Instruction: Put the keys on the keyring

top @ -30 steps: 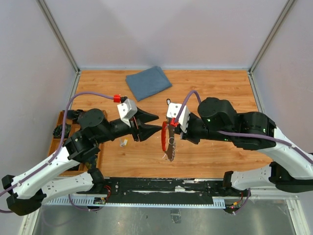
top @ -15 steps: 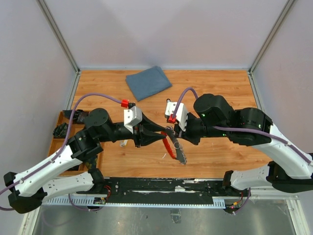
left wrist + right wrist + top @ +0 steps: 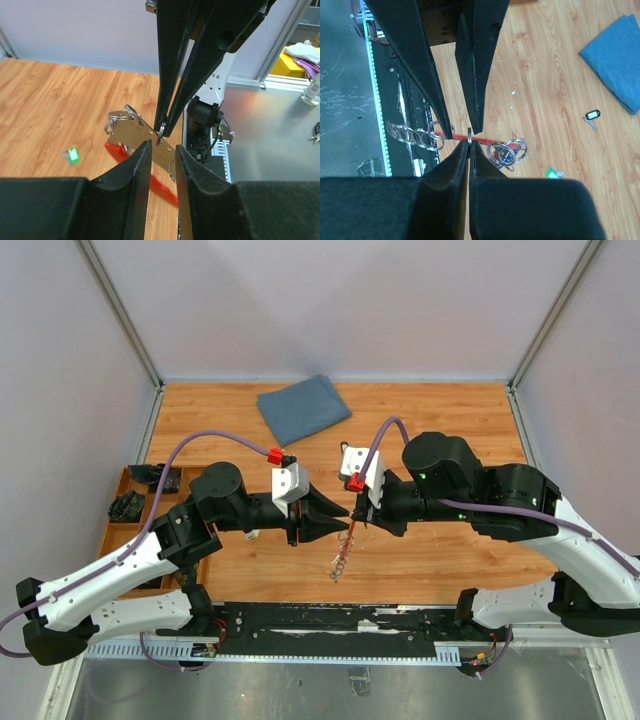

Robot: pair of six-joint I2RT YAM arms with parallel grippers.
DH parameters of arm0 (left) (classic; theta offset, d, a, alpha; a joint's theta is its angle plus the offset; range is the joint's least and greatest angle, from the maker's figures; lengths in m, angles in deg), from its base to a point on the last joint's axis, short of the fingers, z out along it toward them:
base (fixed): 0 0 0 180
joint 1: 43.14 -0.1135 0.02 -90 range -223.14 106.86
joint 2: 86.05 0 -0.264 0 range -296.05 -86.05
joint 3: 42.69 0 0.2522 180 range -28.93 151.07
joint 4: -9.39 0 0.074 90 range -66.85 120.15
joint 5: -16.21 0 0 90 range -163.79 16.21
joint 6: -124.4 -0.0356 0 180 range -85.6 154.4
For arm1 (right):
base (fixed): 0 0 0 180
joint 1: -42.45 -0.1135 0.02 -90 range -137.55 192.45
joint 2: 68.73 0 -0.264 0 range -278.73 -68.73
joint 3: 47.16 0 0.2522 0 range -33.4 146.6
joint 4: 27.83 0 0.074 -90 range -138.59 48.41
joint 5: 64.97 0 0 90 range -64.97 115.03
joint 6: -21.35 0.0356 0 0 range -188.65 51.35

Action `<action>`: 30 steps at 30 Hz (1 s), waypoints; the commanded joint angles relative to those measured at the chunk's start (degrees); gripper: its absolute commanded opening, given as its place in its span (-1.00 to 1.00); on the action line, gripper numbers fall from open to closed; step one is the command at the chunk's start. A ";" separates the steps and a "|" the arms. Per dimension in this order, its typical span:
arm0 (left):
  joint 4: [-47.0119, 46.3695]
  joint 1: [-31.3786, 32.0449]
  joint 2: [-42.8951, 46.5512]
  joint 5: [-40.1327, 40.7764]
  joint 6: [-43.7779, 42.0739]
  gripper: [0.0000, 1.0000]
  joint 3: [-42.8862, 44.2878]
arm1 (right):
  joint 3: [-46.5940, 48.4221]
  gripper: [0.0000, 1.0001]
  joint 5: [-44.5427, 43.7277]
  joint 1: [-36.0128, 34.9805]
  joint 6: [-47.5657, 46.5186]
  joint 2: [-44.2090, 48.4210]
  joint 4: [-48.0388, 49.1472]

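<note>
Far out at nine o'clock from my hands sits the tray (image 3: 125, 538) with some dark bits in it; nothing there matters for this job.

My left gripper (image 3: 162, 148) comes in from the left with its fingers part open, leaving a narrow gap. They straddle the keyring (image 3: 341, 552), and as far as I can see they do not clamp it.

The keyring hangs in the air where my two hands meet, above the table (image 3: 450, 420). Its red loop sits just under the fingertips, and the silvery chain and rings dangle toward six o'clock.

My right gripper (image 3: 470, 143), coming from three o'clock, is closed almost to nothing on one small ring of the keyring, so it alone seems to carry the weight.

A blue key is on it, but the other two are not. In my right wrist view the green key (image 3: 553, 173) lies on the wood at about four o'clock from my fingertips. The dark key (image 3: 591, 116) lies farther off at two o'clock, toward the blue cloth (image 3: 615, 55). Both are well apart from the ring.

I judge the task partly done. The ring is up and steadied, but only the blue key is threaded. What is left is to spread a ring with my left fingers, then fetch each remaining key and work it on.
</note>
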 commanded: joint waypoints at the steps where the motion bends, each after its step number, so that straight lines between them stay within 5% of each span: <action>1: -2.43 0.46 -0.03 1.10 -0.12 -0.38 2.08 | -1.12 -0.99 2.14 0.66 -0.32 1.24 2.60; 10: -3.73 1.00 -0.48 0.09 0.81 -0.48 2.29 | -2.64 -0.99 2.08 0.71 -0.50 1.72 4.07; 17: -3.00 1.54 -0.79 0.39 0.58 -0.98 1.98 | -4.03 -0.99 2.36 0.70 -0.62 3.53 6.88; 21: -2.51 1.52 0.01 1.84 0.45 -0.99 1.89 | -5.27 -0.97 3.18 0.70 -0.99 4.99 8.28; 30: -7.15 1.48 4.10 6.15 4.55 -0.99 -0.28 | -13.87 -0.45 3.20 0.70 -2.62 13.04 18.37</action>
